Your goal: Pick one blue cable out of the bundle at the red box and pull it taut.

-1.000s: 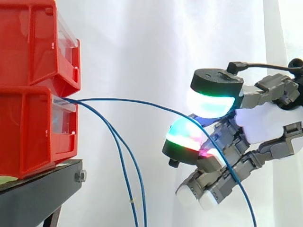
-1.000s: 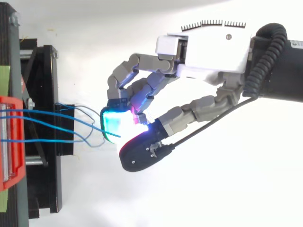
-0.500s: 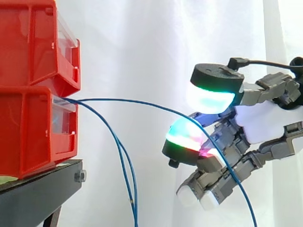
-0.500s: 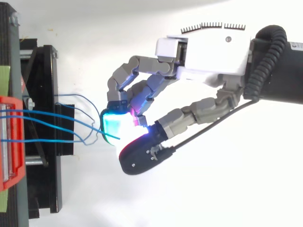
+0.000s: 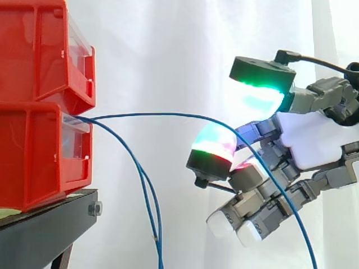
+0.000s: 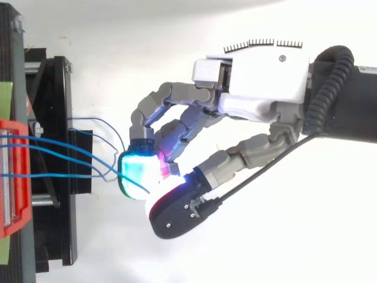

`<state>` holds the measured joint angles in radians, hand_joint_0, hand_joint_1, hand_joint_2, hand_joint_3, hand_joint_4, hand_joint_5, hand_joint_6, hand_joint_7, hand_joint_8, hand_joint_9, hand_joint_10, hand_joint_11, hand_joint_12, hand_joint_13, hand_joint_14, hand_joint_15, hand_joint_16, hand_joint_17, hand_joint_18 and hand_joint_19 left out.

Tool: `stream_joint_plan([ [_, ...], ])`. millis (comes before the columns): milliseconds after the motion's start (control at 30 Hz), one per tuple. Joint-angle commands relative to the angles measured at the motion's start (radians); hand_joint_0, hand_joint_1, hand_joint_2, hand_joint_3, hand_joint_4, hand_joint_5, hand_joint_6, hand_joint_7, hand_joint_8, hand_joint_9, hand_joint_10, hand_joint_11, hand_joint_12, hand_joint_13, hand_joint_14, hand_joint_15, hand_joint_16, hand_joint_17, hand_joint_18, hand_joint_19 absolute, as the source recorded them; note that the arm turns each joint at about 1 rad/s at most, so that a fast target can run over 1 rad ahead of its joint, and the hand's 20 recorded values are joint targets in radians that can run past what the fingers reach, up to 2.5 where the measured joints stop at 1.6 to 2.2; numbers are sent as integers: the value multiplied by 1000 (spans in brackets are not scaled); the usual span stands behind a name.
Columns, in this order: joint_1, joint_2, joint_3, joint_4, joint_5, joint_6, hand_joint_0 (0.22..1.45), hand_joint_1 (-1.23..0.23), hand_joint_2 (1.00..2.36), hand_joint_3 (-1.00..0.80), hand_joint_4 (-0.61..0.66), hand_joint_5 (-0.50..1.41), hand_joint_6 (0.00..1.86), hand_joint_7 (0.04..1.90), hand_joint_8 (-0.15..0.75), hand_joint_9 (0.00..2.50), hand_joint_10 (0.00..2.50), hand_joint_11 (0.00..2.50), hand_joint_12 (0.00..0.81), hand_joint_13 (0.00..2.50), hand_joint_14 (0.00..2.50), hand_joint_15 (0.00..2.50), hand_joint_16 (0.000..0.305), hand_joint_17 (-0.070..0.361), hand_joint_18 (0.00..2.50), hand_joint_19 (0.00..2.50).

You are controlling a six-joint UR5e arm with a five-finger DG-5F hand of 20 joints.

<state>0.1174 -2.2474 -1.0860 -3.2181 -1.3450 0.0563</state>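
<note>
Blue cable (image 5: 157, 114) arcs slack from the lower red box (image 5: 33, 157) across to the hand (image 5: 311, 140) and runs down through it; whether it is gripped, cannot tell.

Blue cables (image 5: 147, 193) cut off below by the side view's bottom edge, red bins (image 5: 33, 151) by its left.

Between the red bins (image 5: 45, 112) on their black stand (image 5: 45, 224) at the left and the hand (image 5: 314, 140) at the right there is open room before the white curtain (image 5: 168, 56). One blue cable (image 5: 168, 115) crosses it high up, arcing from the lower bin's front to the hand. Hanging blue cables (image 5: 147, 202) drop just beside the stand's edge and narrow the lower passage, but the space under the arc, between them and the hand, is free.
</note>
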Motion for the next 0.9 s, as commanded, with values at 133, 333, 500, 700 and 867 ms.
stream_joint_plan([
  [133,2,-1,0,0,-8,43,588,-798,1000,-500,61,-190,902,948,302,949,14,1115,374,565,12,344,48,109,564,252],
  [333,2,0,-2,0,-10,73,544,-786,1000,-500,78,-187,905,939,312,964,12,1125,383,570,11,343,50,112,572,266],
  [500,2,0,0,-5,-10,108,547,-780,1000,-500,82,-168,903,972,319,1016,11,1139,382,588,11,344,50,112,594,268],
  [700,2,0,-2,-23,-10,132,608,-721,1008,-402,60,-157,902,1057,316,1066,12,1154,370,614,12,357,47,107,616,290],
  [867,2,0,-2,-29,-11,135,607,-753,1018,-245,39,-161,916,1083,312,1076,11,1195,370,632,12,356,48,107,637,281],
])
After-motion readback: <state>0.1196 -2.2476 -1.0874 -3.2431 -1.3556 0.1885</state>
